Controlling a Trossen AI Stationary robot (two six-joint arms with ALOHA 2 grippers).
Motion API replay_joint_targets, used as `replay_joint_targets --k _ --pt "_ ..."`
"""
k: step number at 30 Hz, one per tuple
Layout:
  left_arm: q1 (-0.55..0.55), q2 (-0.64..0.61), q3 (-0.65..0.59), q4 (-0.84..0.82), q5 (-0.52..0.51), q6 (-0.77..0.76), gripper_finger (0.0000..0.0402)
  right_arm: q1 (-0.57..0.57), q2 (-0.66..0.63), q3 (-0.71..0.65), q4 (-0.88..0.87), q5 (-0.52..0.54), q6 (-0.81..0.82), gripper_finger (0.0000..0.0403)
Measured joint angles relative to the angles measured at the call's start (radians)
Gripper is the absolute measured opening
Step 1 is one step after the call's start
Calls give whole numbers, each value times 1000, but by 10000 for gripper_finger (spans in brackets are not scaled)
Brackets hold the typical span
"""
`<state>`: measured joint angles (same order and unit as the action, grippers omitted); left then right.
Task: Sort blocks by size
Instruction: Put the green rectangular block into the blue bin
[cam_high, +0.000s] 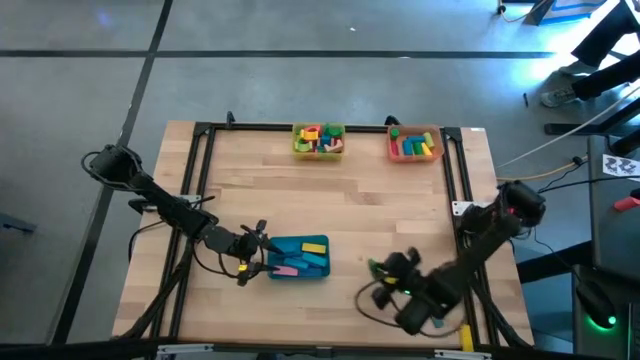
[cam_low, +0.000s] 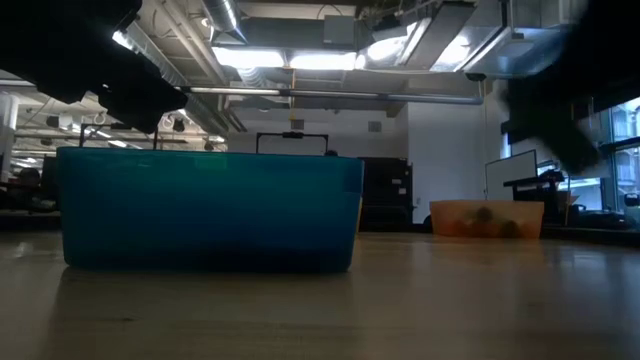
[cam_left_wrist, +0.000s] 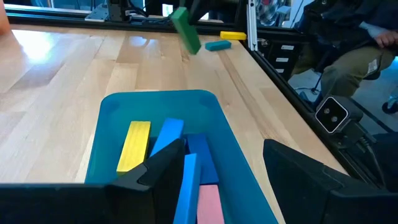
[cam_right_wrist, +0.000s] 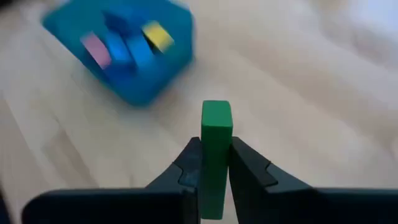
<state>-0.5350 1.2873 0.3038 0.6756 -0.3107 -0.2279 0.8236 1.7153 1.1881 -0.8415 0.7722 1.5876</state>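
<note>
teal tray (cam_high: 300, 257) near edge | yellow tray (cam_high: 318, 140), orange tray (cam_high: 415, 144) far edge

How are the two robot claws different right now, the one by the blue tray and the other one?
The left gripper has open, empty jaws, while the right gripper is shut on a green block. The left gripper hangs at the teal tray and its long blocks; the right gripper is off to that tray's side, over bare table. Both are dark, two-fingered, and near the table's front edge.
</note>
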Motion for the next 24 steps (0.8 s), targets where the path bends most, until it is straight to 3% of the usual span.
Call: replay_joint_targets --k 8,13,19,24 --pt "0 0 0 5 0 9 202 -217 46 0 452 6 -648 52" --pt "0 0 0 4 0 11 202 -323 51 1 709 -10 -953 52" --pt "0 0 0 0 0 11 202 -419 78 3 887 -69 -1132 52" --pt "0 0 -1 -6 0 11 202 -478 142 2 901 -127 -1173 52"
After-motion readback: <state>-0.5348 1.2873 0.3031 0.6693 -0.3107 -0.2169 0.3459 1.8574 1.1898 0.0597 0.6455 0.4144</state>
